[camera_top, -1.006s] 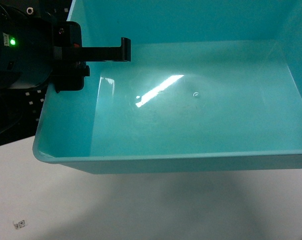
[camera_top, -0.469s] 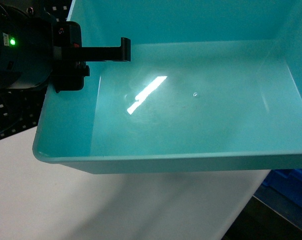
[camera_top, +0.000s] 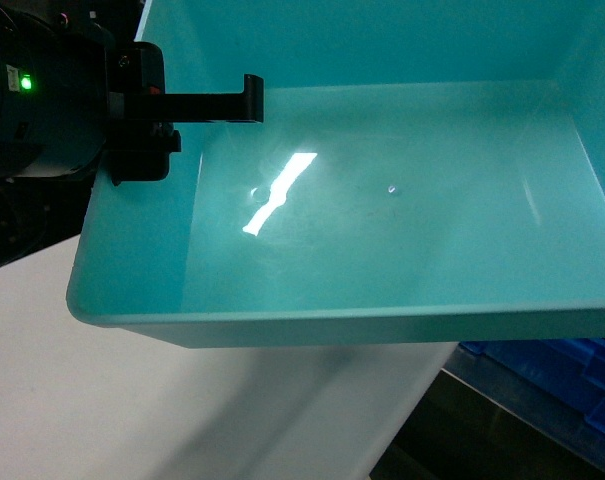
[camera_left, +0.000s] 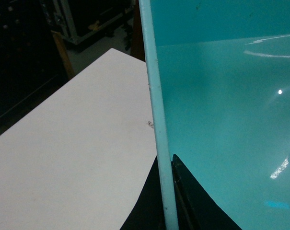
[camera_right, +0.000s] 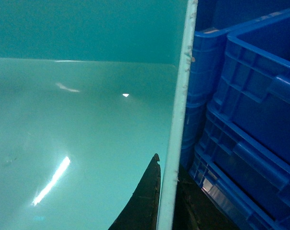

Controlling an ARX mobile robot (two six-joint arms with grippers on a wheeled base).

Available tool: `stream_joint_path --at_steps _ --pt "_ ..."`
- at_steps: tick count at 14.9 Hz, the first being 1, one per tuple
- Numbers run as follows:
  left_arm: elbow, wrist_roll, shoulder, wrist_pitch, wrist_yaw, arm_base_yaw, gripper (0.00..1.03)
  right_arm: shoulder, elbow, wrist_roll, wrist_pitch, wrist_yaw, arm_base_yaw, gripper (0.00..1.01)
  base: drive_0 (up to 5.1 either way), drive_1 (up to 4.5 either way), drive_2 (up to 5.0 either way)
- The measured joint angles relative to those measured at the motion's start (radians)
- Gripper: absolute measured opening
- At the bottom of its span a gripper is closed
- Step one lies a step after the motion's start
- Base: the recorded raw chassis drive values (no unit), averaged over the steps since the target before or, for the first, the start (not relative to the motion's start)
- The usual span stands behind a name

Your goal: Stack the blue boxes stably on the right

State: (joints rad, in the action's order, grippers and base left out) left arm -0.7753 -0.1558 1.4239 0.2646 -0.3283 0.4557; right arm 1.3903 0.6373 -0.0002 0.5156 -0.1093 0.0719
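Crates (camera_right: 250,120) (dark blue) show beside tub (camera_right: 87,120).

The left arm (camera_top: 42,100) is black, a bulky rounded housing with a small green light (camera_top: 25,83) glowing on it. A squarer black block (camera_top: 137,110) sits at its end, with a screw head near the top corner and a small red mark beside it. From the block a thin flat black finger (camera_top: 217,103) juts out, ending in a short upright tab. In the left wrist view two black, tapered fingers (camera_left: 192,196) show. The right wrist view shows one black pointed finger (camera_right: 145,201) with a notched tip.
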Motion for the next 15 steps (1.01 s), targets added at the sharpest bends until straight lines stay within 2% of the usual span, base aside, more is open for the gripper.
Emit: stream_joint_path --at_steps 15 --pt "0.000 0.000 0.000 0.000 0.000 0.000 0.02 0.000 0.000 0.000 0.000 0.000 0.000 0.07 -1.6 -1.56 -1.6"
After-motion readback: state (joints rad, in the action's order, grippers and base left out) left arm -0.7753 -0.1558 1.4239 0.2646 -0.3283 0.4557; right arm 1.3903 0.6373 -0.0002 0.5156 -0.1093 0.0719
